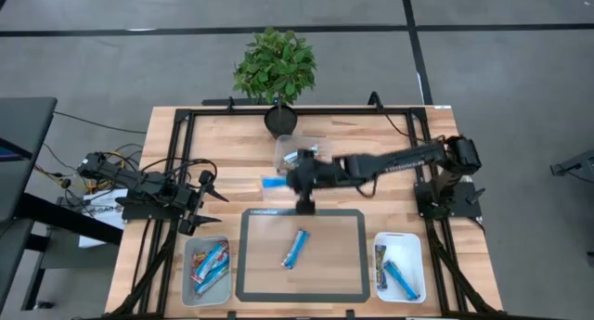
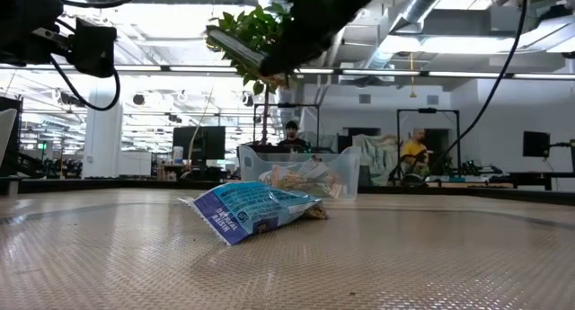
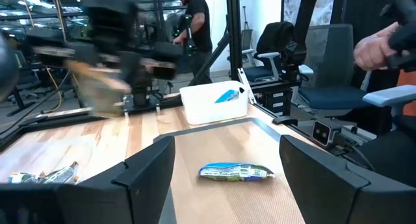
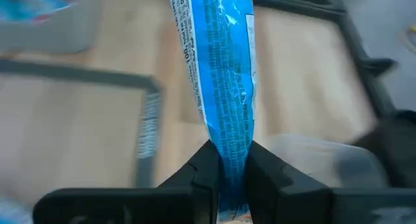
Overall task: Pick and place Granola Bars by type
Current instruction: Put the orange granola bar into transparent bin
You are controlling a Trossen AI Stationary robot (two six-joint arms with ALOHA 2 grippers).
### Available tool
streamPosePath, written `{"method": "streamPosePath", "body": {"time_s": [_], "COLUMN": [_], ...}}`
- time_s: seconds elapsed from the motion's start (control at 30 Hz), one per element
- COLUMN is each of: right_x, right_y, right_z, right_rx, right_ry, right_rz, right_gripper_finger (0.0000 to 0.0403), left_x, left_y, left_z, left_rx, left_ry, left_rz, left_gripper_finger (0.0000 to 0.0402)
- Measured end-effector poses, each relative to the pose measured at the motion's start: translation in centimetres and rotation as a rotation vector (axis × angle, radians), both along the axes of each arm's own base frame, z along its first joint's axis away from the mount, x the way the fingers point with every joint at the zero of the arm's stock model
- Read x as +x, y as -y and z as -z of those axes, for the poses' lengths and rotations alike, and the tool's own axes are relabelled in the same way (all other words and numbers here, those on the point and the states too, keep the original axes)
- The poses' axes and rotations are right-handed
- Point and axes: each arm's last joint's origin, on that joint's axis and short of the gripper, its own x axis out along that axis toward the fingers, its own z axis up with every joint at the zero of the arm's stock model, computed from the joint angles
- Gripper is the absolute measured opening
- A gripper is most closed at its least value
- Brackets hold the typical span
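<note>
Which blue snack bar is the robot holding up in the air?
The blue bar pinched at one end by the right gripper, hanging above the table. Another blue bar lies flat on the mat, and the rest sit in the white bins.

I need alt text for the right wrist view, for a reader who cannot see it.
The right gripper is shut on one end of a blue granola bar, which sticks out away from the camera. Behind it lie the wooden table and the dark-framed mat, both blurred.

Two dark, cable-strung jointed arms
</note>
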Motion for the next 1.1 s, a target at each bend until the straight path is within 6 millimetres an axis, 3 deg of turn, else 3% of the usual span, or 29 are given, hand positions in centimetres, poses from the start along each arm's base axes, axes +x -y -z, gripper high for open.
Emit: {"method": "streamPosePath", "body": {"time_s": [0.1, 0.27, 0.47, 0.6, 0.87, 1.1], "right_x": [0.2, -0.7, -2.1, -3.0, -4.0, -3.7], "right_y": [3.2, 8.0, 11.5, 12.5, 12.4, 12.5], "right_z": [-0.7, -0.2, 1.3, 2.0, 3.6, 3.5], "right_rx": [0.000, 0.006, 0.051, 0.073, 0.104, 0.113], "right_ry": [0.003, -0.074, -0.208, -0.282, -0.367, -0.336], "right_rz": [0.081, 0.210, 0.330, 0.370, 0.342, 0.342], "right_gripper_finger": [0.0045, 0.0044, 0.0046, 0.0046, 0.0049, 0.0105], "left_x": [0.0, 0.0, 0.0, 0.0, 0.0, 0.0], "left_y": [0.0, 0.0, 0.0, 0.0, 0.0, 0.0], "left_z": [0.0, 0.0, 0.0, 0.0, 0.0, 0.0], "left_rx": [-0.005, 0.004, 0.001, -0.001, 0.001, 0.000], "left_ry": [-0.001, 0.001, 0.000, 0.000, 0.000, 0.000], "left_rz": [0.000, 0.000, 0.000, 0.000, 0.000, 0.000], "left_gripper_finger": [0.0270, 0.0270, 0.0270, 0.0270, 0.0270, 0.0270]}}
